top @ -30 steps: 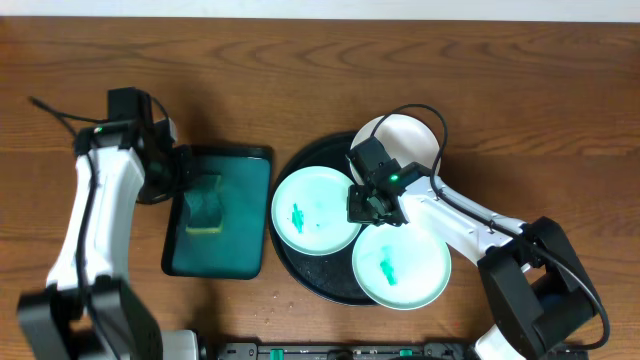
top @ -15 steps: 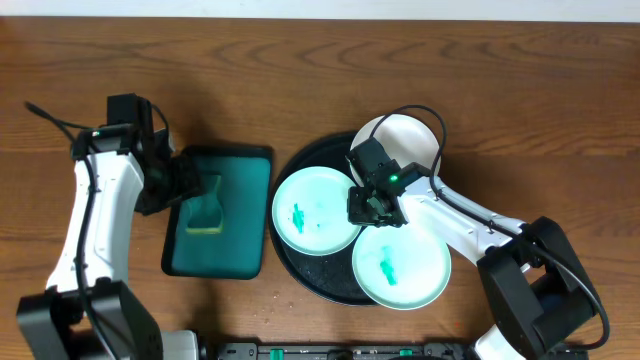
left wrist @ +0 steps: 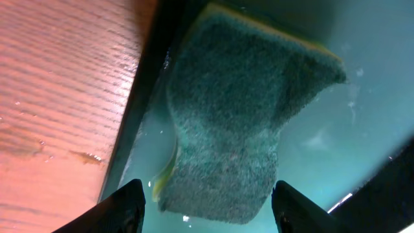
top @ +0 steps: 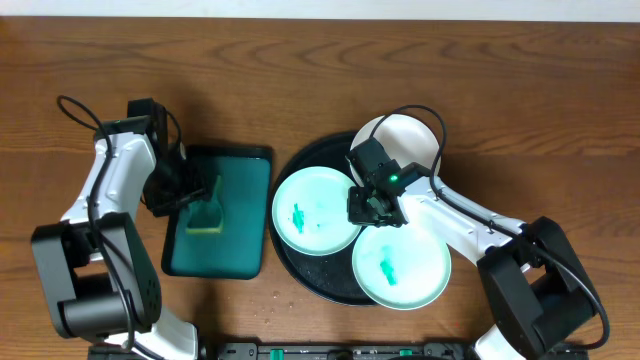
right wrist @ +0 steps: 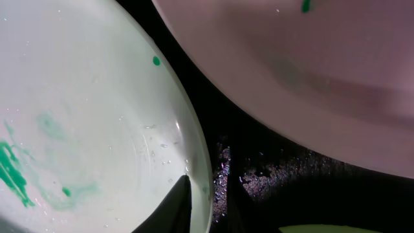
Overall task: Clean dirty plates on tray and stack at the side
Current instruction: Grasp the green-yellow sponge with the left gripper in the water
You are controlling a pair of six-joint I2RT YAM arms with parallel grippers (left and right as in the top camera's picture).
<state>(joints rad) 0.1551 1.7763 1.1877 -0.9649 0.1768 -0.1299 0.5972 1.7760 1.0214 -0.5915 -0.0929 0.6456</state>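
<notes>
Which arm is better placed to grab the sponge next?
Left. Its open fingers sit either side of the sponge in the teal tray; the right arm is over at the plates on the black tray.

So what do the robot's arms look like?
The left arm and right arm are smooth white tubes with chunky black joints. Each ends in two black fingers. Thin black cables loop off both, and a tiny green light glows on the right one.

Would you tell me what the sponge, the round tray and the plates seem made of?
Sponge: foam with a coarse green scouring face, yellow edge showing. Round tray: probably glossy black plastic, wet speckles glinting. Plates: smooth white, likely plastic or ceramic.
</notes>
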